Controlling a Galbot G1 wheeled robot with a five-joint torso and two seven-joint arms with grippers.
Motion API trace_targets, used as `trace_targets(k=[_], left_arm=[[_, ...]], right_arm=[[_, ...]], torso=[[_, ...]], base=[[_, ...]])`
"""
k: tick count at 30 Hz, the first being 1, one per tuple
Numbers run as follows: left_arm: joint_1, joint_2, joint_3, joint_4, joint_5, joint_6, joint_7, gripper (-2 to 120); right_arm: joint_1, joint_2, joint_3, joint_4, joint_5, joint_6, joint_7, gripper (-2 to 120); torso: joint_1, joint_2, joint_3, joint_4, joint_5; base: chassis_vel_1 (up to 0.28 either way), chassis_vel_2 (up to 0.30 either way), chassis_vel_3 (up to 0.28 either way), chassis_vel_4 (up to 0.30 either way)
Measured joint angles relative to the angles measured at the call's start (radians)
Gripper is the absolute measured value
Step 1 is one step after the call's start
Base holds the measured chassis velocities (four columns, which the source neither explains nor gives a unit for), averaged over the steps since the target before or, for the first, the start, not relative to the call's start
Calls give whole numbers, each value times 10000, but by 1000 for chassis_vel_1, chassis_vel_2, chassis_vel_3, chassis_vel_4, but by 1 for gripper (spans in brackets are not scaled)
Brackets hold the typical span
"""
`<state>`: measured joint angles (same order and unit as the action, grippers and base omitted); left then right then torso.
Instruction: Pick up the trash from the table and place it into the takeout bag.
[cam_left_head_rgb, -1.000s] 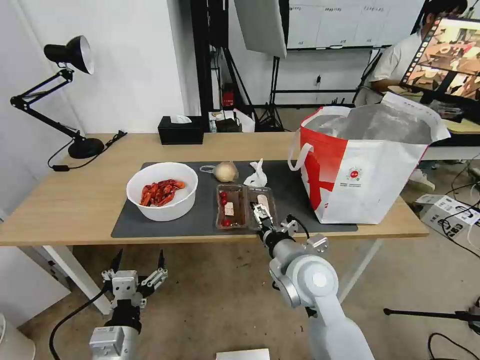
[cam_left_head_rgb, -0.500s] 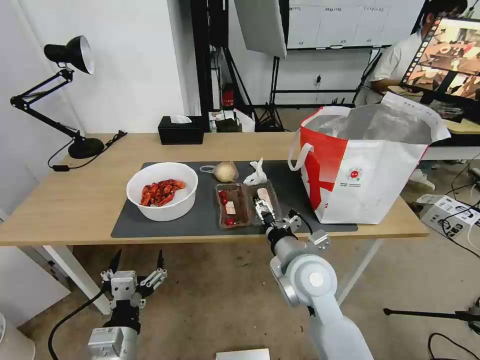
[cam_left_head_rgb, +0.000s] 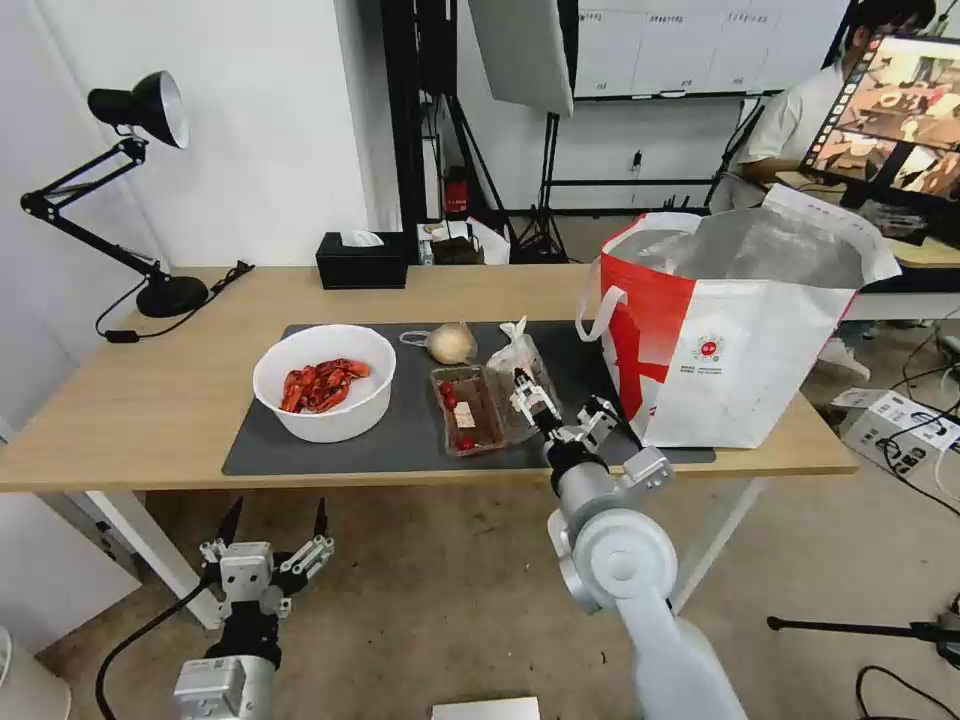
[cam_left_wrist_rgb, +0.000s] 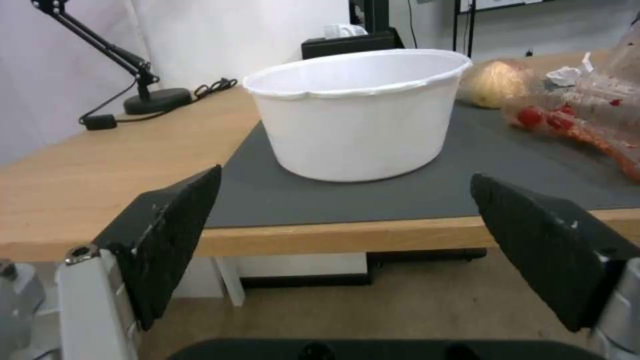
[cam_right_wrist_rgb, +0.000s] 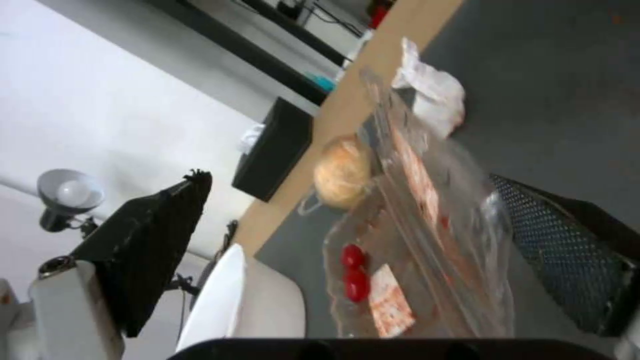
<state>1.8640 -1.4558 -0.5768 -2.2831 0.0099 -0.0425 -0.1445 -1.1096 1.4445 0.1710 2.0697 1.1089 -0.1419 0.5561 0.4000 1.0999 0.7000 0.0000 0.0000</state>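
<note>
The clear hinged tray (cam_left_head_rgb: 468, 412) with cherry tomatoes lies on the table's (cam_left_head_rgb: 150, 400) dark mat. Its right half is tipped up against my right gripper (cam_left_head_rgb: 530, 392). In the right wrist view the right gripper (cam_right_wrist_rgb: 347, 176) has its fingers wide apart around that raised half (cam_right_wrist_rgb: 433, 210), and the plastic leans on one finger (cam_right_wrist_rgb: 567, 260). Behind the tray sit the crumpled tissue (cam_left_head_rgb: 516, 332) and the wrapped beige ball (cam_left_head_rgb: 451, 343). The white bowl (cam_left_head_rgb: 325, 382) of crayfish shells is at the mat's left. The takeout bag (cam_left_head_rgb: 740, 350) stands open at the right. My left gripper (cam_left_head_rgb: 280, 508) is held open in front of the table's front edge.
A black tissue box (cam_left_head_rgb: 362, 260) and a black desk lamp (cam_left_head_rgb: 170, 295) stand at the back left of the table. The bag's white handle (cam_left_head_rgb: 592, 305) hangs toward the tray. Cables and a tripod leg lie on the floor at the right.
My right gripper has moved right and up. The tray's right half, flat on the mat a second ago, has tipped up with it. The left arm has not moved.
</note>
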Motion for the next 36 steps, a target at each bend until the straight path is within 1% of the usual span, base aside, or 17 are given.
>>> trace_targets(k=[6, 11, 16, 17, 18, 21, 25, 31, 36], left_arm=[[27, -7, -24, -61, 5, -3, 0, 100], [63, -9, -67, -91, 7, -3, 1, 100], [86, -26, -117, -98, 8, -3, 0, 100], [88, -39, -128, -98, 10, -3, 0, 100], [88, -39, -128, -98, 10, -3, 0, 100], [77, -111, -132, -53, 29, -3, 0, 100], [75, -131, -132, -42, 31, -3, 0, 100], [65, -55, -216, -42, -31, -3, -2, 100], [14, 37, -290, -37, -132, -3, -4, 100]], right_arm=[[335, -199, -103, 25, 160, -211, -23, 100], [575, -207, -282, -40, 465, -415, -23, 100], [1126, 50, -610, -409, 993, -783, 122, 100], [1406, 277, -798, -665, 1425, -997, 374, 100], [1406, 277, -798, -665, 1425, -997, 374, 100], [2031, 866, -1103, -1456, 2430, -1246, 1122, 100], [2285, 1119, -1185, -1843, 2661, -1258, 1326, 100], [2346, 1134, -1267, -1937, 2692, -1258, 1338, 100], [2393, 980, -1290, -1945, 2712, -1258, 1316, 100]], torso=[[0, 0, 0, 0, 0], [0, 0, 0, 0, -1], [0, 0, 0, 0, -1], [0, 0, 1, -1, -1], [0, 0, 1, -1, -1], [0, 0, 0, 2, -3], [1, 0, 1, 1, -2], [0, 0, 0, 1, -2], [0, 0, 0, 0, -1]], base=[[0, 0, 0, 0], [0, 0, 0, 0], [0, 0, 0, 0], [0, 0, 0, 0], [0, 0, 0, 0], [0, 0, 0, 0], [0, 0, 0, 0], [0, 0, 0, 0], [0, 0, 0, 0]])
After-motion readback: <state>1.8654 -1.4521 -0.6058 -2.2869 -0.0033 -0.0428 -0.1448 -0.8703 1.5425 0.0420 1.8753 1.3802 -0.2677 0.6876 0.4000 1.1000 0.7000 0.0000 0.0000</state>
